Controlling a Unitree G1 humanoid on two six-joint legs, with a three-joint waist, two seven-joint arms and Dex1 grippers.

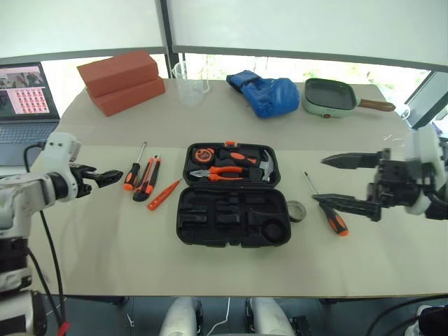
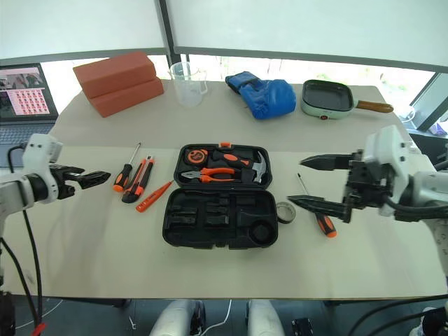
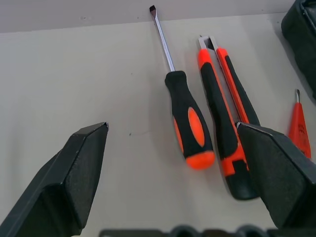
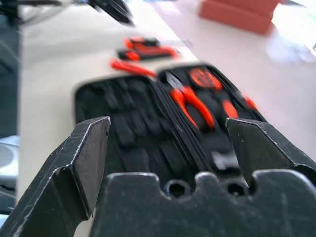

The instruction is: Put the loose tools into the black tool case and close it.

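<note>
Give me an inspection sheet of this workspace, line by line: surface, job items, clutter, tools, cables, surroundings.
Surface: beige table, bare at the near edge.
Job's things: black case lies open, pliers and hammer in its far half. Screwdriver, utility knife and slim tester lie to its left. Tape roll and second screwdriver lie to its right.
Clutter: two bricks, clear cup, blue glove, green pan along the far edge.
Grippers: left tool open, empty, near the screwdriver; right tool open, empty, over the second screwdriver.
Cables: black cable hangs beside the left arm.
Surroundings: laptop at far left, windows behind.
</note>
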